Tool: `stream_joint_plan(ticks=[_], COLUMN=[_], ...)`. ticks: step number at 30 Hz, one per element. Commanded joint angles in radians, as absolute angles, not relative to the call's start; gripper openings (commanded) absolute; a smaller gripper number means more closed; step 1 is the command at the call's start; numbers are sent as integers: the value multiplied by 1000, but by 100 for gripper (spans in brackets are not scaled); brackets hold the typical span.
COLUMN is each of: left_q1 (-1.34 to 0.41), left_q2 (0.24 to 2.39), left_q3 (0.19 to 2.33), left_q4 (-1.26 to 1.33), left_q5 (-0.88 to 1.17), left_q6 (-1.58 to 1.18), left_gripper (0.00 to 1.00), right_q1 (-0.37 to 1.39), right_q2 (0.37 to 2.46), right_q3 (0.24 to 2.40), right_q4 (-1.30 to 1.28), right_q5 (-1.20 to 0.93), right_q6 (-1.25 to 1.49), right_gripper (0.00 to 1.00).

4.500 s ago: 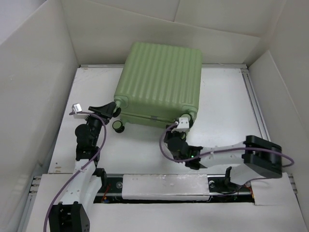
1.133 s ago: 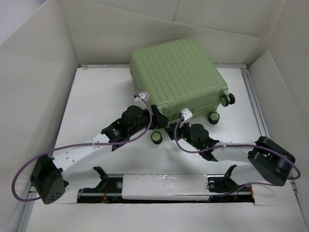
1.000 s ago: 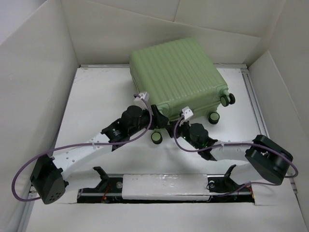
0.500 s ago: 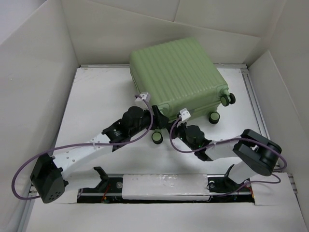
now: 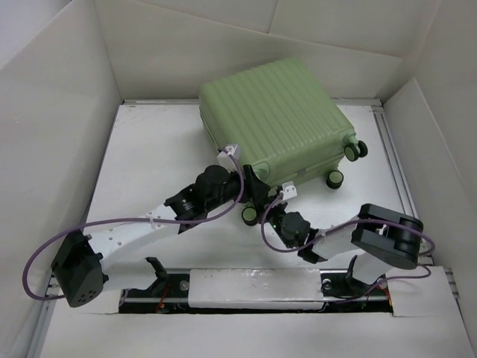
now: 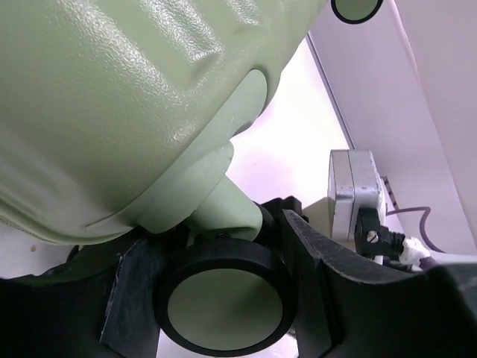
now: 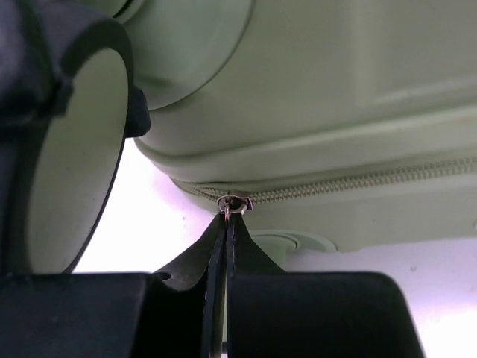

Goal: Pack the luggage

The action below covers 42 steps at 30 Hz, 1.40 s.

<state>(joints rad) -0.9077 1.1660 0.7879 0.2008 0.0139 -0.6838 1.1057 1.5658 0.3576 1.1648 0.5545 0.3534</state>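
The pale green ribbed luggage (image 5: 272,119) lies closed at the back centre, its wheels toward the near right. My left gripper (image 5: 252,195) reaches to its near corner. In the left wrist view the gripper (image 6: 220,239) has a finger on each side of a black-and-green wheel (image 6: 223,306), shut on it. My right gripper (image 5: 274,203) sits just right of that wheel (image 5: 249,214). In the right wrist view it (image 7: 227,220) is shut on the zipper pull (image 7: 234,202) on the closed zipper line (image 7: 358,183). The lining is hidden.
White cardboard walls (image 5: 59,112) enclose the table on three sides. A metal rail (image 5: 393,156) runs along the right edge. Two more wheels (image 5: 335,178) stick out at the luggage's right corner. The arm bases stand at the near edge (image 5: 246,287).
Since 4.5 s ago the luggage has turned, its wheels swinging from near left to the right. In the last half second both grippers and the held corner shifted a little nearer and rightward.
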Motion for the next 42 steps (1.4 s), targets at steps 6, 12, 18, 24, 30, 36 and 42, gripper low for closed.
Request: stream_joint_plan(ticks=[6,12,18,24,30,36,42], left_q1=[-965,-1008,-1008,-1017,-1000,-965,-965], left_q2=[1258,1285,1264,1272,1131,912,738], left_q3=[928,989,989,979,1101,1024,778], left_q4=[552,574,546,568,247,25,-11], left_q5=[296,307,271,281,63,-247,-318], left_q6=[-911,-942,-942,-956,-740,-640,-664], left_gripper=[0,0,0,23,86,88,64], right_q1=[1358,1476,1468,1457,1591,1669,1704], right_q2=[1757,1901,1875,1826,1717,1528,1424], right_q3=[546,604,685,732,592,632,817], right_q4=[1534,1730,1527,1411,1226,555,-195], right_q5=[548,733,772,815,976,1011,1011], right_q6=[408,353,339,328,405,676,1014], right_gripper=[0,0,0,28,63,77,82])
